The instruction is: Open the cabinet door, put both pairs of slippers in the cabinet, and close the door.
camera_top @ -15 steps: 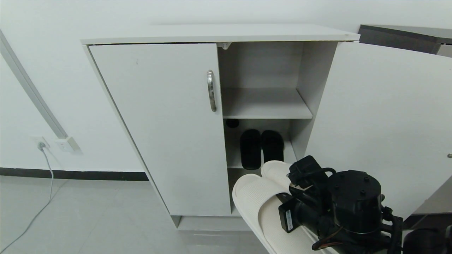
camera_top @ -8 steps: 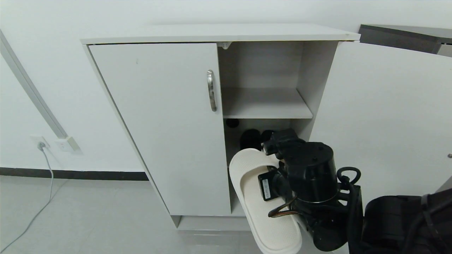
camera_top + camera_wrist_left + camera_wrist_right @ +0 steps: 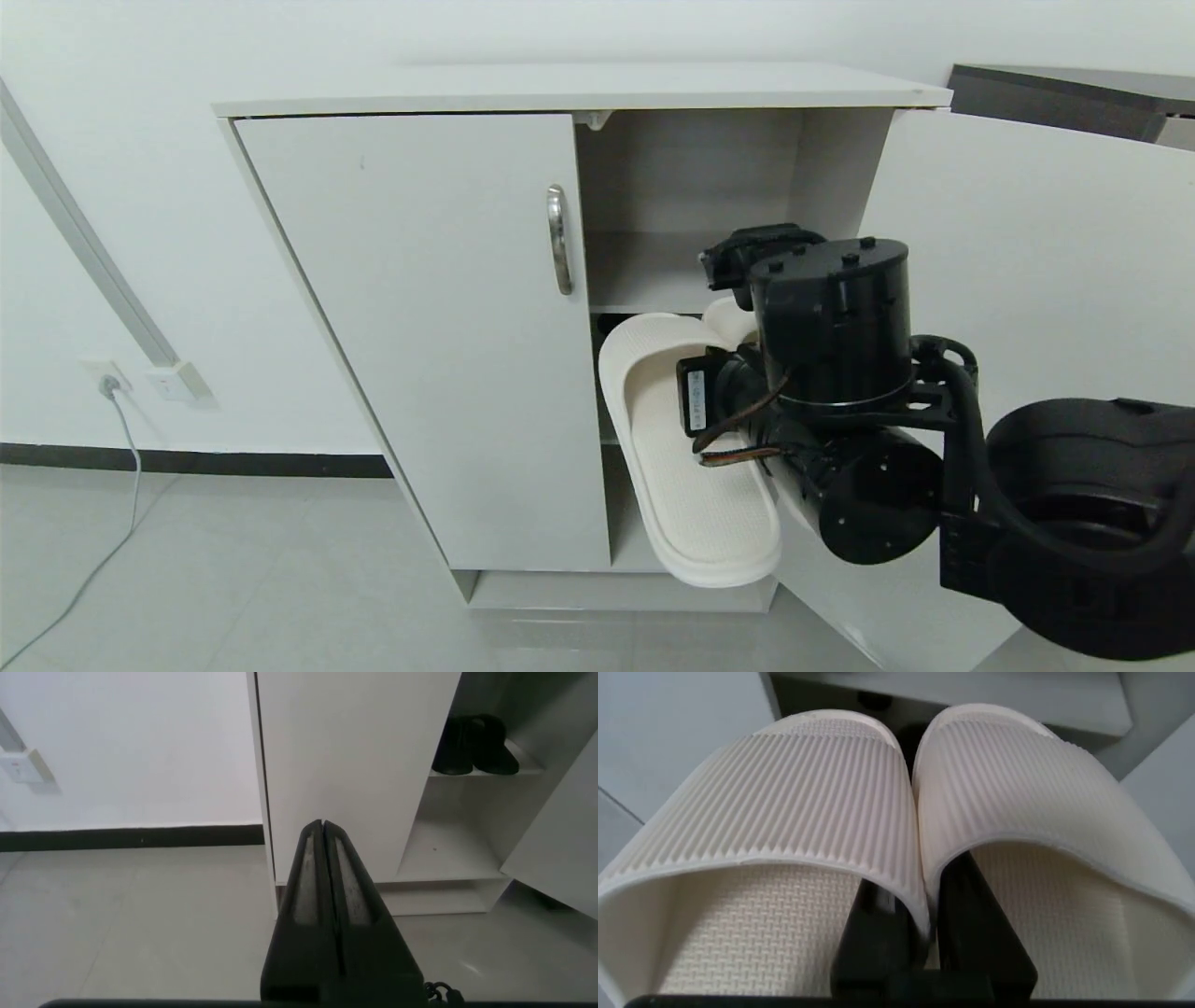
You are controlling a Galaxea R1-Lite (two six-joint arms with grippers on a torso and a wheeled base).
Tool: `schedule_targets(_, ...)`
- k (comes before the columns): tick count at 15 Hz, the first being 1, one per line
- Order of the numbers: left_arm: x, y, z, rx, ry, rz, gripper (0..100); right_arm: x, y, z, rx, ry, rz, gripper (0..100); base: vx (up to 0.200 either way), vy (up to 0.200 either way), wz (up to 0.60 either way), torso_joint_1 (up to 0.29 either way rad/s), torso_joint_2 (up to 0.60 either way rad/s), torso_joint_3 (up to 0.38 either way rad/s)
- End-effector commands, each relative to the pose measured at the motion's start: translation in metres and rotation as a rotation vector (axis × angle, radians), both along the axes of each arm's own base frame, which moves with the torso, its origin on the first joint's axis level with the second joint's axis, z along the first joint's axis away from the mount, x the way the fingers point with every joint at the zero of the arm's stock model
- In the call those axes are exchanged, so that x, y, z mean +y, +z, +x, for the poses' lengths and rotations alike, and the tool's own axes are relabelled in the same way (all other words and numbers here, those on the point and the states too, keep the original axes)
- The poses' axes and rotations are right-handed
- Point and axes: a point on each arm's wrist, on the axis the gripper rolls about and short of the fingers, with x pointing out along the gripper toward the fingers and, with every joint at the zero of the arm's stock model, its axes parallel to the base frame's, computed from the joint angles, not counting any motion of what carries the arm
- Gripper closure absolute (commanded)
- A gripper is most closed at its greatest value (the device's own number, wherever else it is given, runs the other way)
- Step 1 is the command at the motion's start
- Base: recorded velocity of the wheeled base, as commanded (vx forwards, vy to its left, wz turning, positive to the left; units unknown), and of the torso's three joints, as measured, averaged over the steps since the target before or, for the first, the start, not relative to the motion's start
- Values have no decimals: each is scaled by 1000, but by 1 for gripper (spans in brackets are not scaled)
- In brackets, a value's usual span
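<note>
Firmly pinches the white slippers (image 3: 822, 793) with the right end effector (image 3: 920, 933), fingers (image 3: 873, 938) closed almost together over the inner strap edges where the two meet. Carries the pair side by side, toes up near the front edge of the upper shelf (image 3: 653, 271) of the cabinet (image 3: 560, 89), heels hanging down and outward before the open right compartment, beside the swung-out right door (image 3: 1027, 280). Holds the left end effector (image 3: 320, 835) pressed fully together and empty, low over the floor (image 3: 140, 924), facing the shut left door (image 3: 420, 327).

Finds the black slippers (image 3: 481, 747) already set on the lower shelf (image 3: 448, 773) inside.

Probably handles as light, soft, springy foam: easy to lift, yet apt to sag or swing about so narrow a pinch. Suggests gripping at the ribbed straps, as here, since the ribs should resist slipping and one bite takes both.

Reads no writing on slippers or cabinet. Notes a small white sticker (image 3: 695, 397) on the right wrist, print too small to make out.
</note>
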Motion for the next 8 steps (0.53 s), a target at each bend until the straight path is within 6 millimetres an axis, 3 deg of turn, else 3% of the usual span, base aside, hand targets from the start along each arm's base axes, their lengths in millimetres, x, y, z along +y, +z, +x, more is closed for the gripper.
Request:
schedule_targets(1, 0, 0, 0, 1, 0, -1, 100, -3, 8, 7, -8, -24, 18, 100, 0, 0, 0, 0, 0, 0)
schedule_targets(8, 0, 0, 0, 1, 0, -1, 100, 4, 2, 16, 33, -85, 23, 100, 0, 0, 0, 0, 0, 0)
